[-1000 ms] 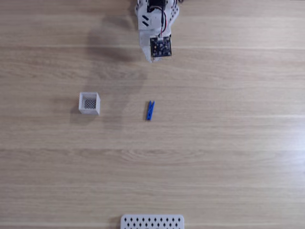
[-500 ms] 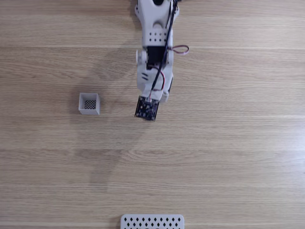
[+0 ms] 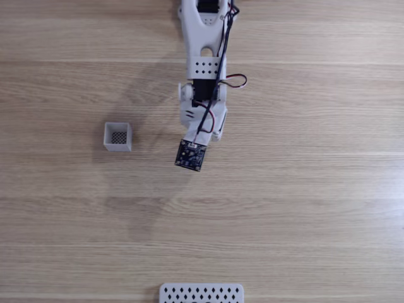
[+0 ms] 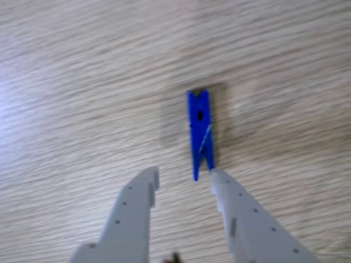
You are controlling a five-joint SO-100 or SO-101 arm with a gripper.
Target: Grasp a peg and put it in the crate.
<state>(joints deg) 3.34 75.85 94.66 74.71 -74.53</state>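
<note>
With my claw [image 4: 184, 178] partly open and holding nothing, the peg [image 4: 200, 131] lies flat on the tabletop [image 4: 66, 82] just ahead of my fingertips, its near end roughly in line with the gap. Nothing gripped yet: close-in, grasp, carry and drop all remain. In the fixed view the crate [image 3: 118, 137] sits well left of my arm [image 3: 203, 76].
</note>
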